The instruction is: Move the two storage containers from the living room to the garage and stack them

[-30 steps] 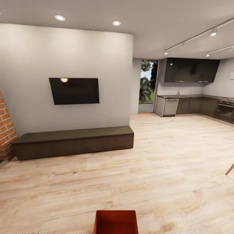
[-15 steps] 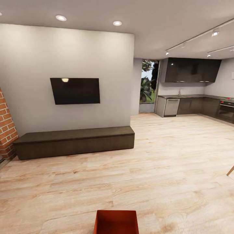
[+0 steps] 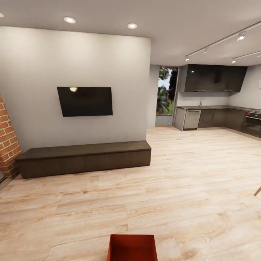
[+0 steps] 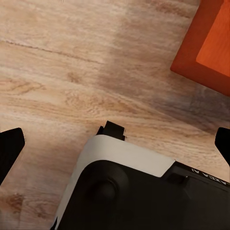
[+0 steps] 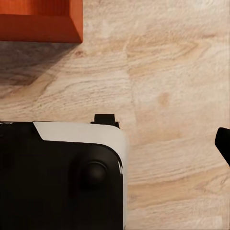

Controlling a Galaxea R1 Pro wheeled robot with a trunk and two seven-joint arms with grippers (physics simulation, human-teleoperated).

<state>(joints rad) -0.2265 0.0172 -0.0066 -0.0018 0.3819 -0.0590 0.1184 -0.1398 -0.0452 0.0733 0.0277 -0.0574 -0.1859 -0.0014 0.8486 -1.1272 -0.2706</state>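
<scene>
One orange-red open-top storage container stands on the pale wood-plank floor of the living room, at the bottom middle of the head view, just in front of me. A corner of an orange-red container also shows in the left wrist view, and another container corner in the right wrist view. My left gripper is open, its black fingertips far apart over my own base. My right gripper is open too, with one fingertip at the picture's edge. Neither holds anything.
A long low dark-brown cabinet runs along the wall under a black TV. A brick fireplace stands at the left. A kitchen with grey cabinets lies at the back right, beside a glass door. Wide wood floor lies between.
The whole picture has drifted slightly to the right, so the camera has moved. The container stays at the bottom middle. Nothing was taken hold of or let go.
</scene>
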